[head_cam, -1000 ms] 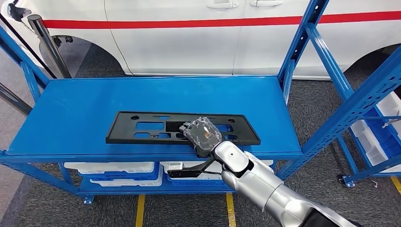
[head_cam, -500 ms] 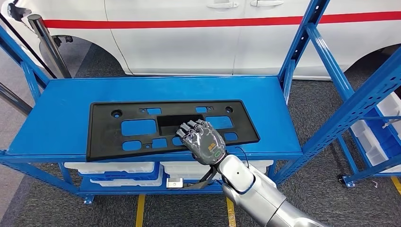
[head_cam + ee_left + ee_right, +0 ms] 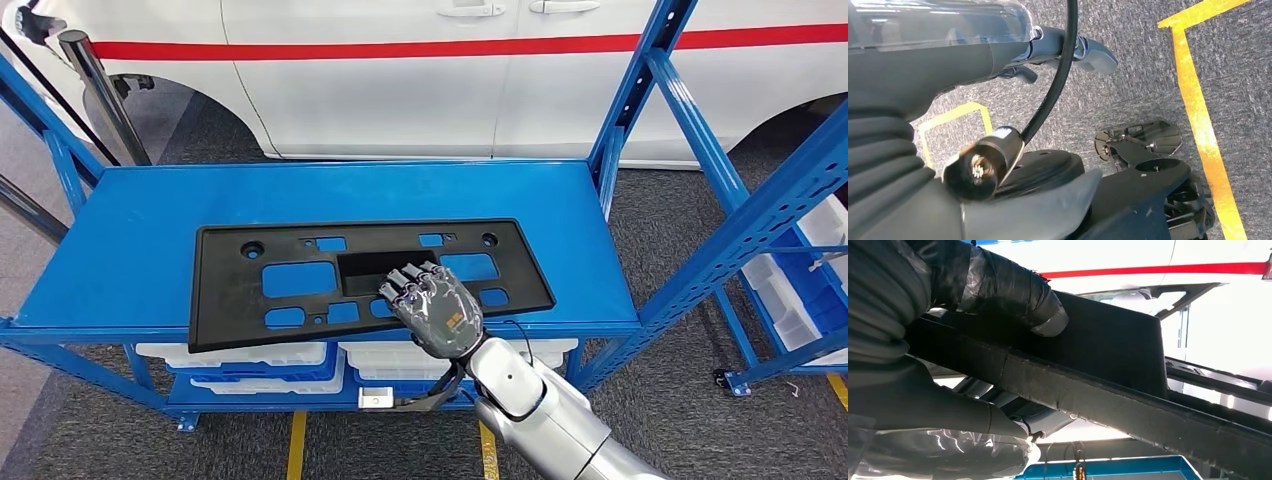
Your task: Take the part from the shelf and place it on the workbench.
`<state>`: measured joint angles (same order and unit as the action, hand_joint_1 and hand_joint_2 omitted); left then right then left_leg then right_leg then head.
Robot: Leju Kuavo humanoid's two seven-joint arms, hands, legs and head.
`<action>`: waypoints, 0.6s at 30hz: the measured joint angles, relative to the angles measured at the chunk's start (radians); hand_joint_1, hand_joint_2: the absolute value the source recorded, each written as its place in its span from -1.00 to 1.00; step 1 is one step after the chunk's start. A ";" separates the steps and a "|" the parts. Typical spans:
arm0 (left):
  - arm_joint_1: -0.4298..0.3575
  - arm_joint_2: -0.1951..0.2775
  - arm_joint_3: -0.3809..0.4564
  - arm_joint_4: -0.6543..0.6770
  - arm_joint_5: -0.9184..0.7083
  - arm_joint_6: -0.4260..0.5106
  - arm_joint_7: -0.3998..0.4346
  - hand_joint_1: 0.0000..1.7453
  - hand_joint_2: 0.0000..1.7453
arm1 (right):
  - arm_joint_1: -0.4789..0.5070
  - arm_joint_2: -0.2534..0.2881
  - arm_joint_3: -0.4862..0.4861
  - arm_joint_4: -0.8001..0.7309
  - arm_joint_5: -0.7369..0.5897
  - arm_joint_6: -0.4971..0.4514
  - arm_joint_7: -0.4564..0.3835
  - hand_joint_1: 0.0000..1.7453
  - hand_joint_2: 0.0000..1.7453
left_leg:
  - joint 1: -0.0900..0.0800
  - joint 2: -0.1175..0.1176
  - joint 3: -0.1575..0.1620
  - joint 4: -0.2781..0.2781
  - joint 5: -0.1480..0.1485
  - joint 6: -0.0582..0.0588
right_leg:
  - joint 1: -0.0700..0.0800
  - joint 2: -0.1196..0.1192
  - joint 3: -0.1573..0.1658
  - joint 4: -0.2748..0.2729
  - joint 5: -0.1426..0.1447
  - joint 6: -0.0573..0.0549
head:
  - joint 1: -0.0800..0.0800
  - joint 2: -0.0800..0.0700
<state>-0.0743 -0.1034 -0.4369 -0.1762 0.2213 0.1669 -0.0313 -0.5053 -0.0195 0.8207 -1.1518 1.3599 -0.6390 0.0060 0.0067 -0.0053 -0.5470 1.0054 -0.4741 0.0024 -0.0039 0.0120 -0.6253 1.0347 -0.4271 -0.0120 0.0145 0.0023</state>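
Spanning the head view, one blue metal shelf unit (image 3: 130, 215) carries the task's thing on its top deck, with one white car body with a red stripe (image 3: 420, 70) standing behind its rear edge. One long flat black plastic panel with rectangular cut-outs (image 3: 300, 285) occupies the middle of that deck, its near long edge reaching the deck's front edge and its left end nearest the front-left corner; whether it rests flat or is tilted clear of the deck cannot be told from above. One silver right arm ends in the right hand (image 3: 435, 310), which grips the panel at its near edge, right of centre: fingers (image 3: 410, 285) lie over the top face, and the right wrist view shows the thumb (image 3: 973, 415) beneath the edge, so the hand is clamped on the panel (image 3: 1108, 350). The left hand (image 3: 923, 50) hangs over grey floor with yellow lines (image 3: 1198, 115); its fingers are too hidden to tell whether they are apart or together. Below the deck sit several white and blue bins (image 3: 235, 360).

Judged progress: grasp secured; lifting the panel off the shelf, carrying and setting it on the workbench remain.
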 joint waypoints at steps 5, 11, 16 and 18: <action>0.000 0.000 0.000 0.000 0.008 0.008 -0.004 -1.00 1.00 | 0.006 -0.001 -0.002 -0.003 0.000 0.001 -0.006 1.00 1.00 | 0.000 0.000 0.000 0.000 0.000 0.000 | 0.000 0.000 0.000 0.000 0.000 0.000 | 0.000 0.000; -0.001 0.000 0.000 0.000 0.007 0.004 -0.007 -1.00 1.00 | 0.011 -0.002 -0.009 -0.010 -0.002 0.000 -0.008 1.00 1.00 | 0.000 0.000 0.000 0.000 0.000 0.000 | 0.000 0.000 0.000 0.000 0.000 0.000 | 0.000 0.000; -0.001 0.000 0.000 0.000 0.007 0.003 -0.007 -1.00 1.00 | 0.012 -0.002 -0.010 -0.011 -0.002 0.000 -0.009 1.00 1.00 | 0.000 0.000 0.000 0.000 0.000 0.000 | 0.000 0.000 0.000 0.000 0.000 0.000 | 0.000 0.000; -0.001 0.000 0.000 0.000 0.007 0.003 -0.007 -1.00 1.00 | 0.012 -0.002 -0.010 -0.011 -0.002 0.000 -0.009 1.00 1.00 | 0.000 0.000 0.000 0.000 0.000 0.000 | 0.000 0.000 0.000 0.000 0.000 0.000 | 0.000 0.000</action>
<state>-0.0748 -0.1034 -0.4372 -0.1762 0.2281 0.1701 -0.0385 -0.4937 -0.0210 0.8106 -1.1627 1.3581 -0.6390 -0.0031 0.0067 -0.0053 -0.5470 1.0054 -0.4741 0.0024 -0.0039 0.0119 -0.6253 1.0347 -0.4271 -0.0120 0.0145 0.0023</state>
